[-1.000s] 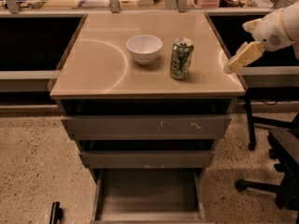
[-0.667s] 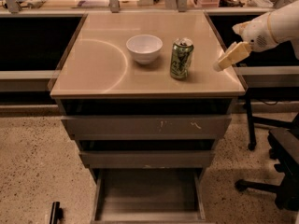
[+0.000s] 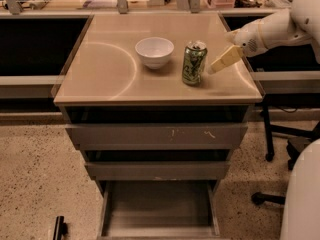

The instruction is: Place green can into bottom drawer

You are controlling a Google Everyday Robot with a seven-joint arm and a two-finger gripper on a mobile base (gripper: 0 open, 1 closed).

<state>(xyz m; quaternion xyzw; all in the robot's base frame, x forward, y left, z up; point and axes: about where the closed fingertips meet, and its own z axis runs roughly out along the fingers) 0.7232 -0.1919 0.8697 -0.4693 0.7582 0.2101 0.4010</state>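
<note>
Approach step: pincer (image 3: 216,67), wide open, hovers just beside can (image 3: 194,63) on table (image 3: 100,79); next move requires enclosing can, then lowering into open drawer (image 3: 160,206).

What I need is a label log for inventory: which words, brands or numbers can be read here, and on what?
Nothing can be read.
green can: pale and dark markings, too blurred to read.
bottom drawer, open: no text.
white bowl: plain.
gripper, just right of the can above the cabinet top: no label visible.
</note>
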